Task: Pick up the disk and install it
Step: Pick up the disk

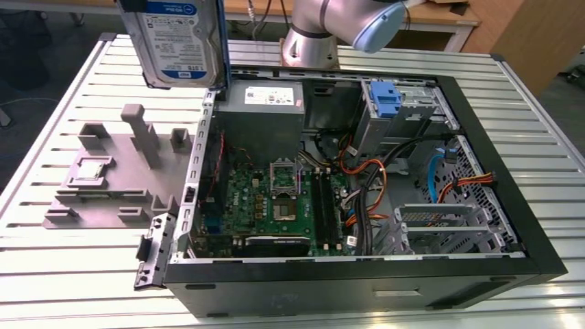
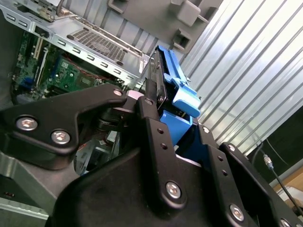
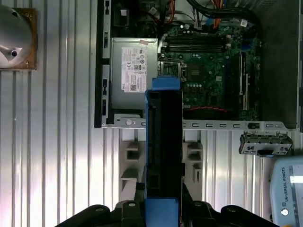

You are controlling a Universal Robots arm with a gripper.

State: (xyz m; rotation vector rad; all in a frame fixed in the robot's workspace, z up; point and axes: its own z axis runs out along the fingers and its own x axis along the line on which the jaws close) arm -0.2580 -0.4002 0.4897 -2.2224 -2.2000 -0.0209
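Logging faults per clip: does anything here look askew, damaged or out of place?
Nothing stands out. The disk is held on edge in the gripper, above the edge of the open computer case; no damage or spill shows on the slatted table.

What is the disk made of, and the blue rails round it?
The disk looks like metal: its body is silvery grey, with a white-and-blue label, probably paper. The blue rails look like plastic: solid colour, smooth moulded shapes, dull shine.

Computer case [image 1: 347, 291] on table [image 1: 55, 274], fixture [image 1: 101, 199] at exterior view's left of it, disk [image 1: 174, 41] above.
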